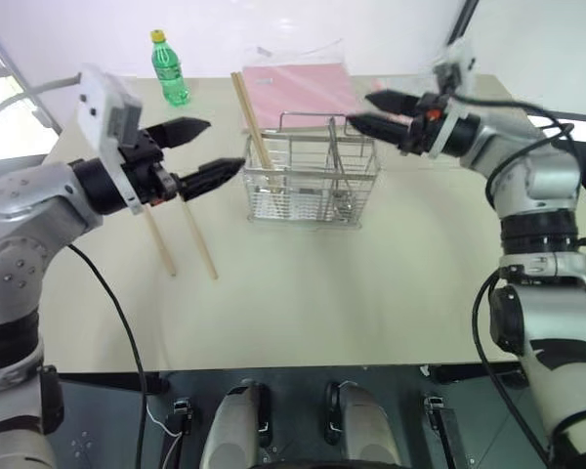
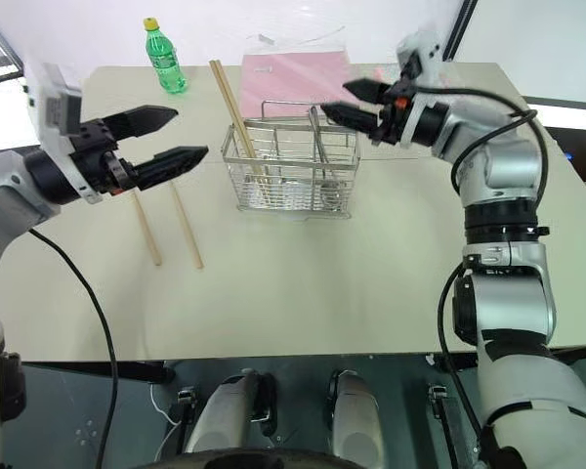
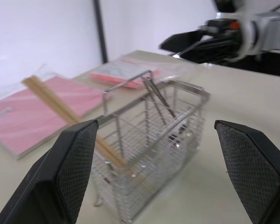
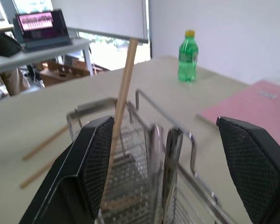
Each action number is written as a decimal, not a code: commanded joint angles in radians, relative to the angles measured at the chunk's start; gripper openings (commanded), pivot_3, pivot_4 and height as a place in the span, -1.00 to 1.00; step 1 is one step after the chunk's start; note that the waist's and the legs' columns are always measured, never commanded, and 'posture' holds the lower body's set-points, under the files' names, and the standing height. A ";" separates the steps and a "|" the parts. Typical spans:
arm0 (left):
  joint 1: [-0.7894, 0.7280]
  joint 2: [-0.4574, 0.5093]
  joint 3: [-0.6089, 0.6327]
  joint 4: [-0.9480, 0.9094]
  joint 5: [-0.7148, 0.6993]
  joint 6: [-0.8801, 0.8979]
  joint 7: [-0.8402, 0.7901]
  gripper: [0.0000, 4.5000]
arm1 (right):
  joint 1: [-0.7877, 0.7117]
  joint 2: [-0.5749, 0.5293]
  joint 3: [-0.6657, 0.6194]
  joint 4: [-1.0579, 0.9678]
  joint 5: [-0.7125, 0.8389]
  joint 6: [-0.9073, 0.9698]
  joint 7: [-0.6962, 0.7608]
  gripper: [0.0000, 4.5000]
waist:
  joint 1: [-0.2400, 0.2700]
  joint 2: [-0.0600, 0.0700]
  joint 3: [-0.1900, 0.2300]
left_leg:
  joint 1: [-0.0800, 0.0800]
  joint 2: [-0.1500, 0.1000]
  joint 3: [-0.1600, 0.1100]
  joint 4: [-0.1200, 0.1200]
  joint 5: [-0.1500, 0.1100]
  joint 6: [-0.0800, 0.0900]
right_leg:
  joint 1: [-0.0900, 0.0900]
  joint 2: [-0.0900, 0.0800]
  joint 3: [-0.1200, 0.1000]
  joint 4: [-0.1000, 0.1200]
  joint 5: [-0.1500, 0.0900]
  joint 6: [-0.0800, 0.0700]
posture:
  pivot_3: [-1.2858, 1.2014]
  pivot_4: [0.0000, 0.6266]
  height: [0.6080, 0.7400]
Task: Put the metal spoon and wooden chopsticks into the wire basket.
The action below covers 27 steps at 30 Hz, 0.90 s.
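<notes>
Spoon and one pair of sticks in the basket; two sticks left on the surface.

The metal spoon [image 2: 317,137] stands upright in the wire basket [image 2: 293,191], leaning in the right end, and some of the wooden chopsticks [image 1: 251,122] lean out of its left end. Two more chopsticks [image 1: 198,244] lie flat on the surface [image 1: 371,293] just left of the basket, apart from it, so the task looks roughly half done. The right gripper [image 1: 369,109] hovers above the basket, jaws apart and empty; the left gripper [image 1: 201,151] hangs over the loose sticks, jaws wide and empty, seemingly placed to fetch them.
</notes>
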<state>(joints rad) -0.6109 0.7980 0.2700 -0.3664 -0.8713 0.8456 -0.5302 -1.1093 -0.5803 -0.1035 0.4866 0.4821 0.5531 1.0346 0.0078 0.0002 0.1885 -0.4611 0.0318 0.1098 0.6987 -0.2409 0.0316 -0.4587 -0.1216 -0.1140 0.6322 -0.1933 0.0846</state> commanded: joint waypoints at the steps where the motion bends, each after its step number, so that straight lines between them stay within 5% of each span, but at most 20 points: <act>1: -0.057 -0.037 0.070 0.084 0.069 0.078 0.238 0.86 | -0.055 -0.063 -0.083 -0.079 0.119 0.120 0.073 0.58 | 0.004 0.000 0.000 | 0.000 0.000 0.000 0.000 0.000 0.000 | 0.000 0.000 0.000 0.000 0.000 0.000 | 0.03 -0.52 0.37; 5: -0.087 -0.083 0.092 0.200 0.197 0.249 0.516 0.86 | 0.041 -0.152 -0.057 -0.266 0.214 0.253 0.212 0.58 | 0.004 0.000 0.000 | 0.000 0.000 -0.001 0.000 -0.001 0.002 | 0.001 0.000 0.000 0.000 0.000 0.000 | 0.03 -0.52 0.37; 10: -0.141 -0.138 0.143 0.348 0.304 0.290 0.658 0.86 | 0.184 -0.186 -0.061 -0.462 0.297 0.330 0.236 0.58 | 0.003 -0.002 -0.001 | 0.000 0.000 -0.001 0.000 -0.001 0.002 | 0.001 0.000 0.000 0.000 0.000 0.000 | 0.03 -0.52 0.37; 27: -0.474 -0.227 0.023 1.181 0.588 0.079 0.597 0.86 | 0.333 -0.181 -0.111 -0.647 0.407 0.359 0.121 0.58 | 0.004 -0.005 -0.001 | 0.000 0.000 0.000 0.000 -0.001 0.001 | -0.001 0.000 -0.001 0.001 0.000 0.000 | 0.03 -0.52 0.37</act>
<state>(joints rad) -1.0435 0.5580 0.2971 0.7745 -0.3073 0.9736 0.0871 -0.7726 -0.7508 -0.1749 -0.1219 0.8554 0.9174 1.1642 0.0120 -0.0053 0.1878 -0.4612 0.0317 0.1102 0.6988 -0.2417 0.0327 -0.4595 -0.1220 -0.1146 0.6328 -0.1932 0.0846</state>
